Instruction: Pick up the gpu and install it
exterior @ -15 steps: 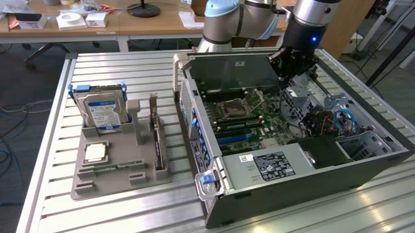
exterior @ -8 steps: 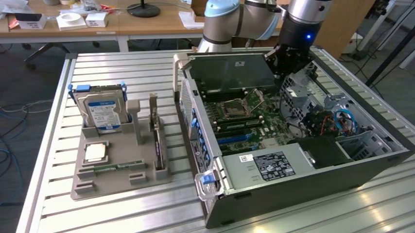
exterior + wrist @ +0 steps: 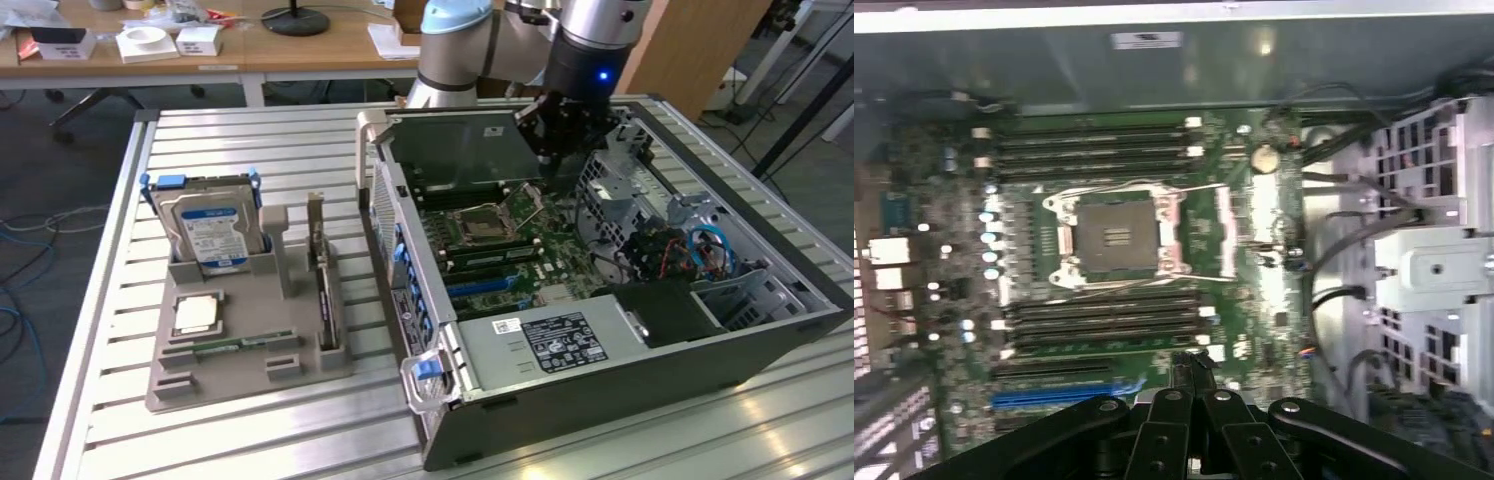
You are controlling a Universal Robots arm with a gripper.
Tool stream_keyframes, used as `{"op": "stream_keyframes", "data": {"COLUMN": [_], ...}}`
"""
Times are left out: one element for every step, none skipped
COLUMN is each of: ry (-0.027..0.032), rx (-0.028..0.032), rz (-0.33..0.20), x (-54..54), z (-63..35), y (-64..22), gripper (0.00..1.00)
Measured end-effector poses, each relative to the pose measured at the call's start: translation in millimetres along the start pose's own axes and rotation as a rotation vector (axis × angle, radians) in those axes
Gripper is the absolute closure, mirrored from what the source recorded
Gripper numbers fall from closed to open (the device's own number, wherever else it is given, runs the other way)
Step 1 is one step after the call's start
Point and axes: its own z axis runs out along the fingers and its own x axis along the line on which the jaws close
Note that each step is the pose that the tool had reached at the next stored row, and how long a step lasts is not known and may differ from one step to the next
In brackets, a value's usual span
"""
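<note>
Hovers inside the open computer case (image 3: 561,420) with the gripper (image 3: 567,135) above the motherboard (image 3: 1254,250). Shows the gripper (image 3: 1194,368) closed in the wrist view, tips drawn together. The thin dark sliver at the tips is not something clamped.

Judging by shape, places the gpu (image 3: 326,300) well apart from the gripper: a thin dark card on edge in the grey holder (image 3: 227,385) on the desk (image 3: 214,150), at the side nearest the case, with a hard drive (image 3: 214,235) upright beside it. Cannot be sure of that reading.

Could go wrong at the lift: gripping off-centre would tilt the card and jam it in the holder. Could also miss the blue slot (image 3: 1059,397) if lowered askew, or snag the cables crowding the case.

Runs lengthwise parallel to the case's near wall, flat faces towards the exterior view's left and right, pale upright end away from the camera
</note>
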Motion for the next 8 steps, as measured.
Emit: {"op": "stream_keyframes", "data": {"ry": [-0.0001, 0.0, -0.0001, -0.0001, -0.0001, 0.0, -0.0001, -0.0002], "rx": [0.0001, 0.0001, 0.0001, 0.0001, 0.0002, 0.0012, 0.0031, 0.0055], "rz": [0.0, 0.0, 0.0, 0.0, 0.0, 0.0, 0.0, 0.0], "x": [4.4, 8.9, 13.4, 18.1, 22.6, 26.4, 28.5, 28.9], "z": [-0.3, -0.5, -0.7, -0.9, -1.1, -1.3, -1.4, -1.4], "y": [-0.4, -0.8, -1.2, -1.7, -2.3, -3.3, -4.6, -6.4], "gripper": [0.9, 0.9, 0.9, 0.9, 0.9, 0.9, 0.9, 0.9]}}
